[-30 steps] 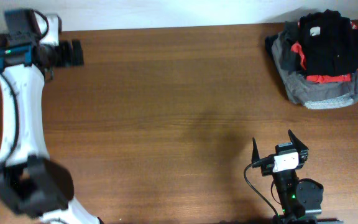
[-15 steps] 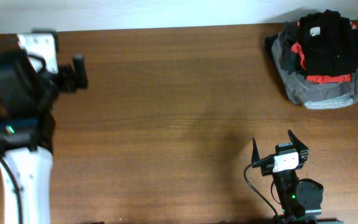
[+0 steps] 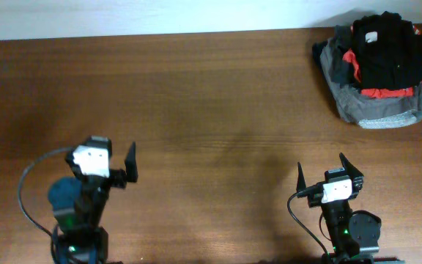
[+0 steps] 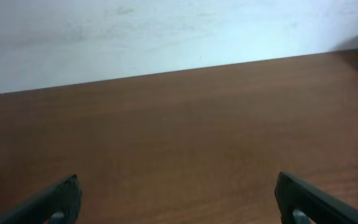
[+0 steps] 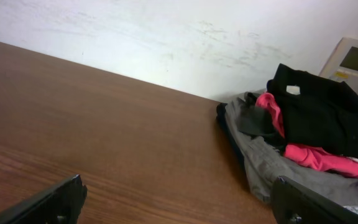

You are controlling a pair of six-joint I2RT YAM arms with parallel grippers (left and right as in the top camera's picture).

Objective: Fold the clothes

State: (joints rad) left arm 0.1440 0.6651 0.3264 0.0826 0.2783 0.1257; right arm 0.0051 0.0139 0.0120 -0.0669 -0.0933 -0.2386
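The black garment (image 3: 390, 51) lies bunched on top of a pile at the back right of the table, with a small white label showing on it. It also shows in the right wrist view (image 5: 322, 115). My left gripper (image 3: 102, 155) is open and empty at the front left, over bare wood in the left wrist view (image 4: 178, 186). My right gripper (image 3: 324, 170) is open and empty at the front right, well short of the pile, and in the right wrist view (image 5: 179, 186) it points toward the pile.
Under the black garment lie a red garment (image 3: 376, 92) and a grey garment (image 3: 378, 111), both also in the right wrist view (red (image 5: 316, 158), grey (image 5: 269, 165)). A white wall runs behind the brown wooden table (image 3: 211, 110).
My left arm has swung back from the far left rear of the table to the front left. The right arm and the pile have not moved.
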